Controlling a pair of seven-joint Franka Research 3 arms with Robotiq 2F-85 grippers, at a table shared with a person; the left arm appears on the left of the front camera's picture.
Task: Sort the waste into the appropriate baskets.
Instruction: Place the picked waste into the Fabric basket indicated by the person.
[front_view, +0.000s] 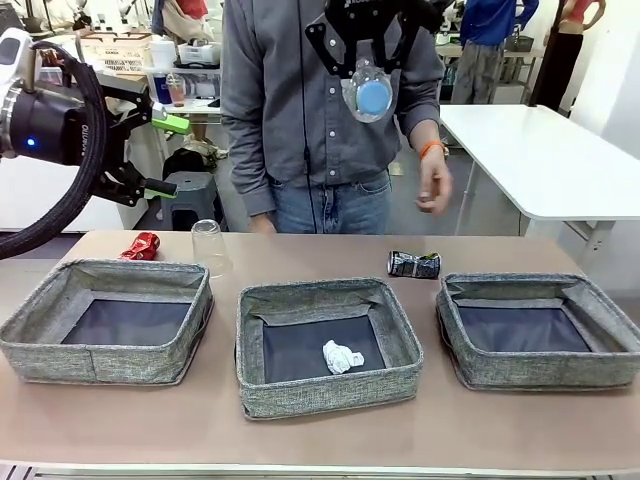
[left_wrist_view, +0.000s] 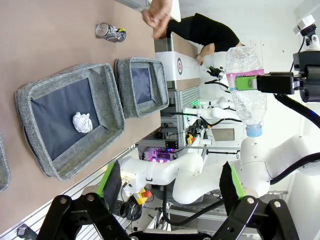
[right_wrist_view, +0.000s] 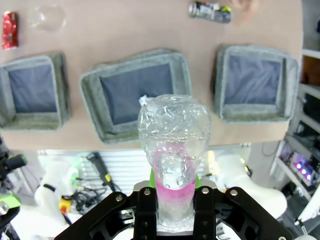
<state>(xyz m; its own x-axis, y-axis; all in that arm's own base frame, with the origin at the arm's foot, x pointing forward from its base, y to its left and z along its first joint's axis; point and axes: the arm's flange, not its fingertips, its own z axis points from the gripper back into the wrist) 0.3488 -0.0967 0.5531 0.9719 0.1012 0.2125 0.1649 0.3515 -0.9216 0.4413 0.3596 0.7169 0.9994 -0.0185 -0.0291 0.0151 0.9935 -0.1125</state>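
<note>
Right claw (front_view: 365, 62): clamped tight on the clear plastic bottle (front_view: 368, 92). I hold it high over the table (front_view: 320, 430), level with the chest of the person (front_view: 290, 110) across from me. The blue cap (front_view: 373, 96) faces my front camera. Through the right wrist camera the crinkled bottle body rises straight out between the fingers, tinted pink where the pads pinch it.

Straight past the bottle, far below that claw: the middle bin (right_wrist_view: 185, 85), with a crumpled white tissue (front_view: 341, 357) on its dark bottom. The left bin (right_wrist_view: 60, 90) and right bin (right_wrist_view: 220, 85) sit one to each side of the claw's line, dark bottoms showing.

Beyond the bins from the claw, on the person's side:
- crushed red can (front_view: 141, 246) and clear plastic cup (front_view: 208, 245), near each other by the left bin's far edge
- crushed dark-silver can (front_view: 414, 264), on its side, near the gap between the middle and right bins

The person's hand (front_view: 434, 185), loosely curled, hangs above the dark-silver can, lower than the right claw and off to its side, not touching it.

Left claw (front_view: 165, 155): jaws wide, nothing between them. It is held up off the table, above the left bin's outer end, fingers pointing across toward the right claw. From its wrist camera the gripped bottle lies out ahead, past the fingertips. The middle bin and tissue sit well off to one side.
</note>
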